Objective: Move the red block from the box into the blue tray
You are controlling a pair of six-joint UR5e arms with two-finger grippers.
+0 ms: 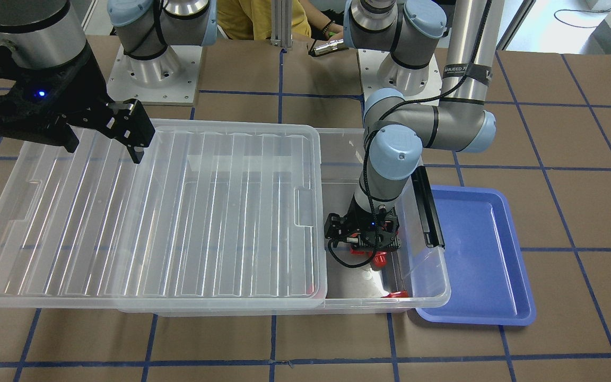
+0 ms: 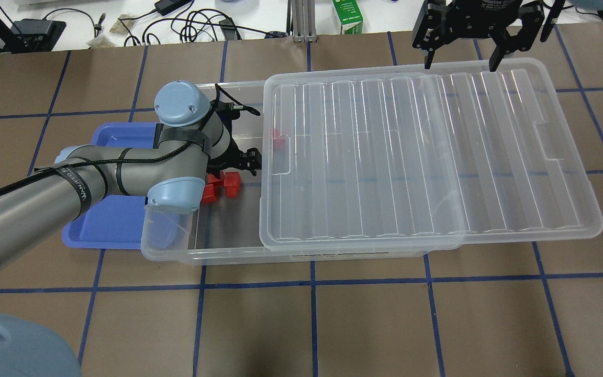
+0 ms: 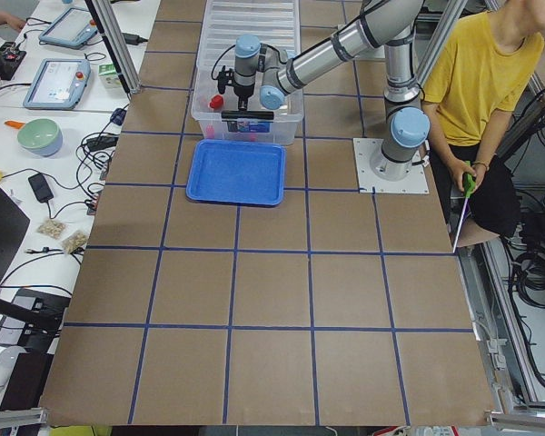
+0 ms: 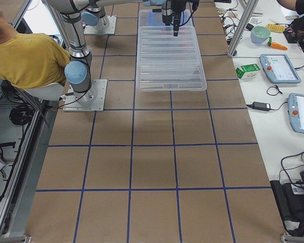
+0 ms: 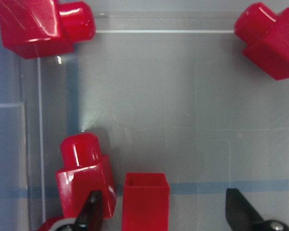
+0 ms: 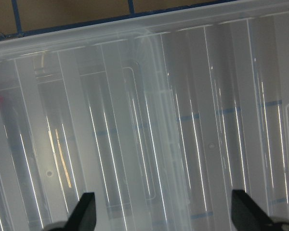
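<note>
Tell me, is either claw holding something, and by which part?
Nothing yet. The left gripper stands open astride a red block, untouched; the right gripper hangs open above the lid.

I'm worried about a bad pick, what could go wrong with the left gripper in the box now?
The open left gripper straddles one red block, but one finger crowds a neighbouring block, so closing could pinch or knock both. Lifting out, the arm may catch the lid edge.
</note>
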